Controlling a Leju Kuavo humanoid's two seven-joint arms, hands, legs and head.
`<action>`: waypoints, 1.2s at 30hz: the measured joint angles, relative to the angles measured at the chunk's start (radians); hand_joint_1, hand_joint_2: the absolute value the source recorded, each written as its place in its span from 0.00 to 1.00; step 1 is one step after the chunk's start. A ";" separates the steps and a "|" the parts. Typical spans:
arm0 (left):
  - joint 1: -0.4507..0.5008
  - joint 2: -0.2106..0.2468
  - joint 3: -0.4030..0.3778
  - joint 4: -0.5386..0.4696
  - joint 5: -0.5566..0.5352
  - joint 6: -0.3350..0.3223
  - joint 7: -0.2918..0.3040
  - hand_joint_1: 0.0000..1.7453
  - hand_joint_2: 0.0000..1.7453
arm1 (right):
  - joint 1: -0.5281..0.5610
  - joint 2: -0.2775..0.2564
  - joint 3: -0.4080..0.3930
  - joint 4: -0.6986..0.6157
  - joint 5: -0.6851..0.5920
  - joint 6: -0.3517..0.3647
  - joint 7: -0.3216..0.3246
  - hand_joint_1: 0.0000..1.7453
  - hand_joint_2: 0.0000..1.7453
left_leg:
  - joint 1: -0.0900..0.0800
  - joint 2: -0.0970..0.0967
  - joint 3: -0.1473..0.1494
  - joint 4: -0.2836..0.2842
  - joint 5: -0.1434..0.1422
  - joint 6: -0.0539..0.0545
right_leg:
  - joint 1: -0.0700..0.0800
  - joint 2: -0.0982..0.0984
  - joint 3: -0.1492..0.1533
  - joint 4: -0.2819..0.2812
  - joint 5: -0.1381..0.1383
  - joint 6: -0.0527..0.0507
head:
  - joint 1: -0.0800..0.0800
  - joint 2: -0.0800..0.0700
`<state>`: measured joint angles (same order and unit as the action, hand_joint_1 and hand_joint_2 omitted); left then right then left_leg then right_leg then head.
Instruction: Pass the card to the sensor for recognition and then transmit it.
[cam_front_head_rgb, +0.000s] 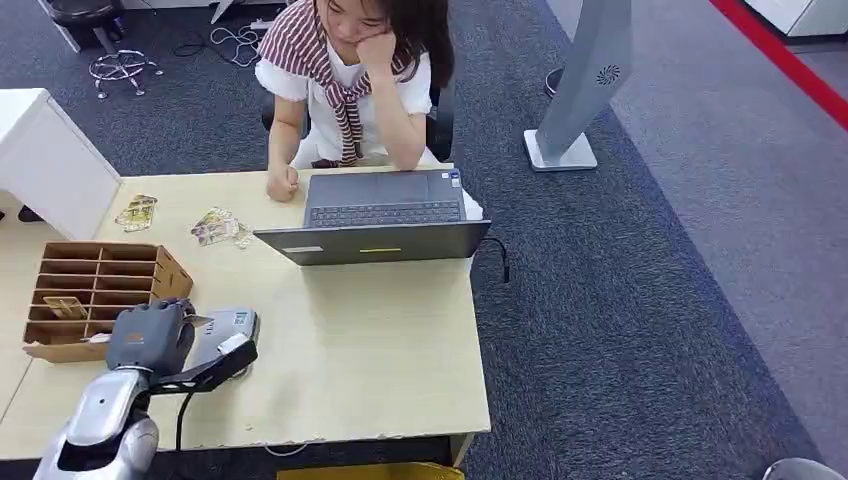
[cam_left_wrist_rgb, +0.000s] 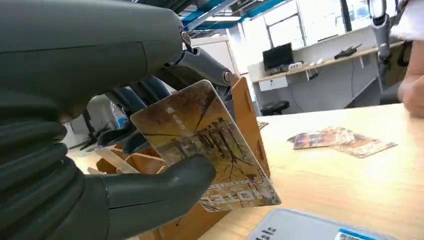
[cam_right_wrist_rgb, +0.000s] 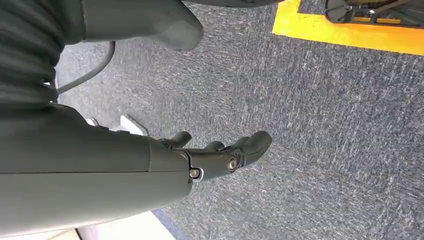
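My left hand (cam_front_head_rgb: 150, 336) pinches a brown picture card (cam_left_wrist_rgb: 207, 145) between thumb (cam_left_wrist_rgb: 165, 187) and fingers, close beside the wooden slotted card box (cam_front_head_rgb: 95, 285). The card hangs just above the grey sensor pad (cam_front_head_rgb: 222, 330), whose near corner with a blue label (cam_left_wrist_rgb: 320, 227) lies below the card in the left wrist view. Only a sliver of the card (cam_front_head_rgb: 198, 321) sticks out from the hand in the head view. My right hand (cam_right_wrist_rgb: 220, 155) hangs over grey carpet with its fingers apart and nothing in it.
A person sits across the table (cam_front_head_rgb: 380, 350) behind an open laptop (cam_front_head_rgb: 380, 215), fist resting on the tabletop. Loose cards (cam_front_head_rgb: 215, 226) and another small stack (cam_front_head_rgb: 137, 212) lie beyond the box. A white cabinet (cam_front_head_rgb: 50, 160) stands at the left.
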<state>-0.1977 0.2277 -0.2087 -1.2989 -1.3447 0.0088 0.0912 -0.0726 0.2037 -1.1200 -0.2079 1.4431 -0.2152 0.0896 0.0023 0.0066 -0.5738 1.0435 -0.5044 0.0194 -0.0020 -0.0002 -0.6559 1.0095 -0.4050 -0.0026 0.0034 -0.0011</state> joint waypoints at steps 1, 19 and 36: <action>-0.005 0.000 0.000 0.010 -0.002 -0.002 0.000 1.00 1.00 | 0.000 0.000 0.000 0.000 0.000 0.000 0.000 0.00 1.00 | 0.000 0.000 0.000 0.000 0.000 0.000 | 0.000 0.000 0.000 0.000 0.000 0.000 | 0.000 0.000; -0.037 0.004 -0.018 0.084 -0.012 -0.015 0.001 1.00 1.00 | 0.000 0.000 0.000 0.000 -0.001 0.000 0.003 0.00 1.00 | 0.000 0.000 0.000 0.000 0.000 0.000 | 0.000 0.000 0.000 0.000 0.000 0.000 | 0.000 0.000; -0.087 -0.033 -0.128 0.090 -0.021 -0.014 -0.016 1.00 1.00 | -0.001 0.000 0.000 0.000 -0.006 -0.003 -0.002 0.00 1.00 | 0.000 0.000 0.000 0.000 0.000 0.000 | 0.000 0.000 0.000 0.000 0.000 0.000 | 0.000 0.000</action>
<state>-0.2842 0.1945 -0.3369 -1.2093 -1.3653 -0.0057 0.0751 -0.0734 0.2037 -1.1200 -0.2079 1.4370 -0.2182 0.0881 0.0020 0.0066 -0.5739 1.0436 -0.5044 0.0193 -0.0022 -0.0003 -0.6559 1.0096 -0.4049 -0.0025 0.0034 -0.0011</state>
